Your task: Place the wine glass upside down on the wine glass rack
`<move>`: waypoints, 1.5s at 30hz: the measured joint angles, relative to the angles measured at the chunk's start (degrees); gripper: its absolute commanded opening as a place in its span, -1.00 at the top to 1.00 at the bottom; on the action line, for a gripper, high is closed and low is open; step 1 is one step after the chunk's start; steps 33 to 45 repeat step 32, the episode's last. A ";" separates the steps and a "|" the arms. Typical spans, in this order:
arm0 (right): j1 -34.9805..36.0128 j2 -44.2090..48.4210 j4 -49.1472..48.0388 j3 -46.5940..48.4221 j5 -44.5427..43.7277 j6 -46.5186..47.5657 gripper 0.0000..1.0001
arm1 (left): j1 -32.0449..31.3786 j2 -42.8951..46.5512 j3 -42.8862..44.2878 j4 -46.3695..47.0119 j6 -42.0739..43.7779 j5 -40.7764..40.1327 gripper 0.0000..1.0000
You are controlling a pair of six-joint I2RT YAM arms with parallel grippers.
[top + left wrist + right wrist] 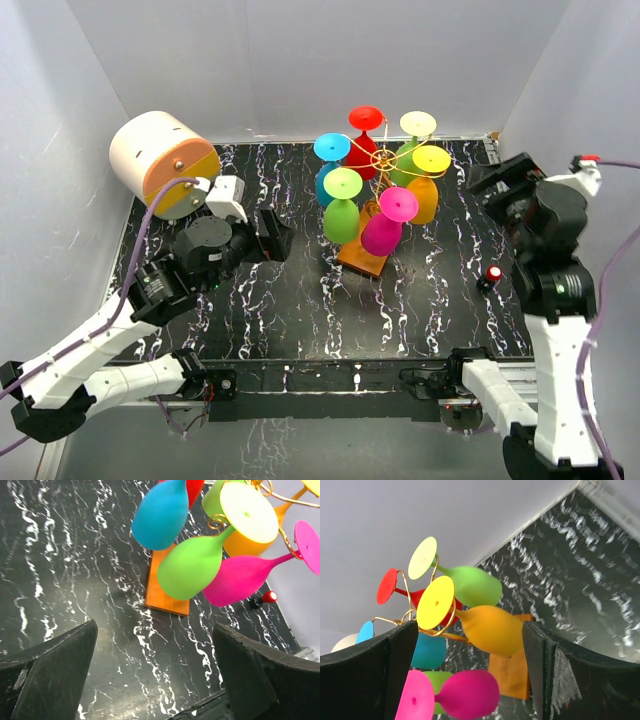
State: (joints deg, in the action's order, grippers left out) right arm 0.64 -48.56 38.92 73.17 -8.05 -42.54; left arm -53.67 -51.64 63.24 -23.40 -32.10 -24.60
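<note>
The wine glass rack is a gold wire stand on an orange-brown base at the table's middle back. Several coloured glasses hang on it upside down. The orange wine glass with a yellow foot hangs on the rack's right side. My right gripper is open just right of it and holds nothing. In the right wrist view the orange glass shows between the spread fingers of the gripper, farther off. My left gripper stands open and empty left of the rack, its jaws wide over bare table.
A cream-and-orange cylinder lies at the back left corner. A small red-topped object stands on the table at the right, near my right arm. White walls close in the black marbled table on three sides.
</note>
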 measured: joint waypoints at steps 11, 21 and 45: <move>-0.02 18.51 7.82 -0.92 -9.73 10.80 -0.83 | 0.00 2.34 10.71 -7.52 11.37 -6.05 -0.97; -0.02 25.66 15.65 -0.46 -19.12 13.99 -0.96 | 0.00 4.90 17.05 -8.20 21.22 -9.92 -0.97; -0.02 28.06 16.65 2.05 -23.56 15.50 -0.92 | 0.00 9.92 17.42 -5.53 24.76 -11.06 -0.97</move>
